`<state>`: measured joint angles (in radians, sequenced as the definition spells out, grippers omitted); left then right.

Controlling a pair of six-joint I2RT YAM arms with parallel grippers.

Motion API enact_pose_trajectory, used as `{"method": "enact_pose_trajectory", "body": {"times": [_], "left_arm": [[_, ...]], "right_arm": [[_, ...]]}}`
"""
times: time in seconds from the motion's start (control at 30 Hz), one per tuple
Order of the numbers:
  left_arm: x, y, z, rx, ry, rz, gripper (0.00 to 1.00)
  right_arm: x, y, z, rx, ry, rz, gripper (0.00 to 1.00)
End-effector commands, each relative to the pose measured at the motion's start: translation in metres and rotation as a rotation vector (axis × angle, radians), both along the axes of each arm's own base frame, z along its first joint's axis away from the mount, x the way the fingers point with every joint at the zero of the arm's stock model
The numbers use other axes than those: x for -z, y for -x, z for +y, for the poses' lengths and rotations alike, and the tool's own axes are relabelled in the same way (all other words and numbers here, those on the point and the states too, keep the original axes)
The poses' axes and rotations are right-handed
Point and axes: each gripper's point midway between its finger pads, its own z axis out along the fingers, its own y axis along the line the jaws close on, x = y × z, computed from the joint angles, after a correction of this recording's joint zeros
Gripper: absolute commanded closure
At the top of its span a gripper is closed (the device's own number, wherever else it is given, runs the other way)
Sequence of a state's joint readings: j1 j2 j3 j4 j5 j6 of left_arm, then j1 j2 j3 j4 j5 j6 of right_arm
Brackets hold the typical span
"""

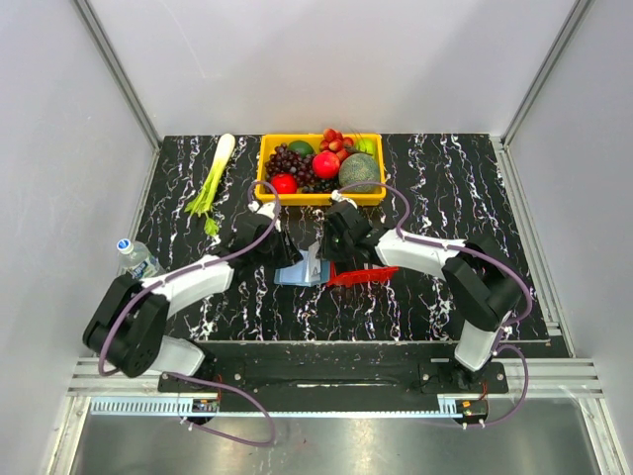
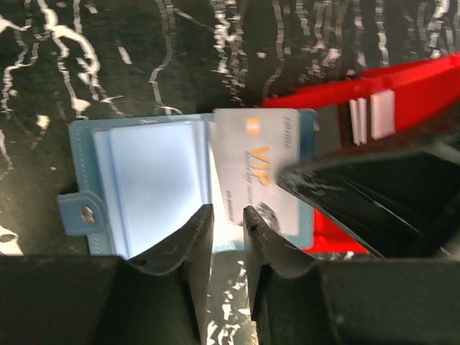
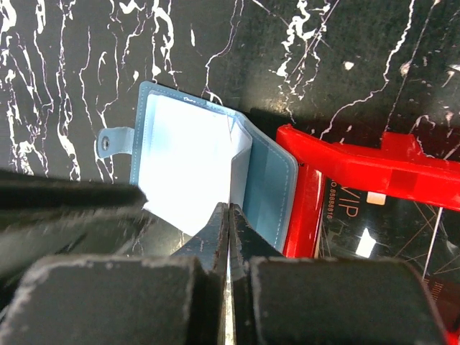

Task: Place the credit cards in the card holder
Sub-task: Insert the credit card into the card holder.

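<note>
Far off to the left of the left hand (image 2: 228, 226), a water bottle (image 1: 138, 259) stands at the edge of the dark marbled surface (image 2: 108, 57). A green stalk (image 1: 213, 183) lies beyond the hand, also on its left. The left hand itself hangs low with its fingers set narrowly apart and nothing between them.

Just past those fingertips the blue card holder (image 2: 147, 187) lies open and flat. Its pale clear pockets face up and its snap tab sticks out on the hand's left. A pale card (image 2: 251, 154) printed with orange VIP lettering sits over the right half of the holder, its left edge at the fold.

Beyond both hands, at the back of the surface, a yellow basket (image 1: 321, 201) is full of fruit.

The right hand (image 3: 228, 215) comes in beside the left one, over the near right part of the holder. Its fingers are pressed together with only a thin pale line between them, which looks like the pale card gripped edge-on. From the left wrist, its dark tip covers the middle of that card's right edge.

Immediately to the right of the right hand, touching the holder's edge, is the red tray (image 2: 410, 75). A few white cards (image 2: 374, 116) stand on edge against its far wall. A dark card (image 3: 374, 230) with VIP lettering lies flat on its floor.
</note>
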<state>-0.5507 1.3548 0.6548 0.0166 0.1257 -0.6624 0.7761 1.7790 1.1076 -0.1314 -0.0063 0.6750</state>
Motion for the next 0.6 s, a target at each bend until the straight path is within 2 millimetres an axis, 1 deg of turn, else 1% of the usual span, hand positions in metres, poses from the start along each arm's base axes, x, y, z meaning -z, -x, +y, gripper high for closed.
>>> {"method": "enact_pose_trajectory", "body": {"times": [0.0, 0.13, 0.3, 0.37, 0.47, 0.57], "left_arm": [[0.024, -0.010, 0.011, -0.024, -0.062, 0.058, 0.74], [0.041, -0.001, 0.017, -0.030, -0.086, 0.099, 0.75], [0.060, 0.008, 0.030, -0.054, -0.139, 0.135, 0.75], [0.067, 0.013, 0.034, -0.061, -0.154, 0.155, 0.77], [0.072, 0.020, 0.041, -0.092, -0.163, 0.174, 0.78], [0.073, 0.026, 0.047, -0.127, -0.160, 0.185, 0.78]], "right_arm": [[-0.007, 0.005, 0.015, -0.038, -0.076, -0.007, 1.00], [-0.005, 0.012, 0.020, -0.047, -0.123, 0.024, 1.00], [0.002, 0.016, 0.026, -0.051, -0.132, 0.069, 1.00], [0.004, 0.017, 0.026, -0.043, -0.138, 0.078, 1.00], [0.003, 0.018, 0.024, -0.043, -0.143, 0.079, 1.00], [0.004, 0.016, 0.028, -0.045, -0.148, 0.084, 1.00]]}}
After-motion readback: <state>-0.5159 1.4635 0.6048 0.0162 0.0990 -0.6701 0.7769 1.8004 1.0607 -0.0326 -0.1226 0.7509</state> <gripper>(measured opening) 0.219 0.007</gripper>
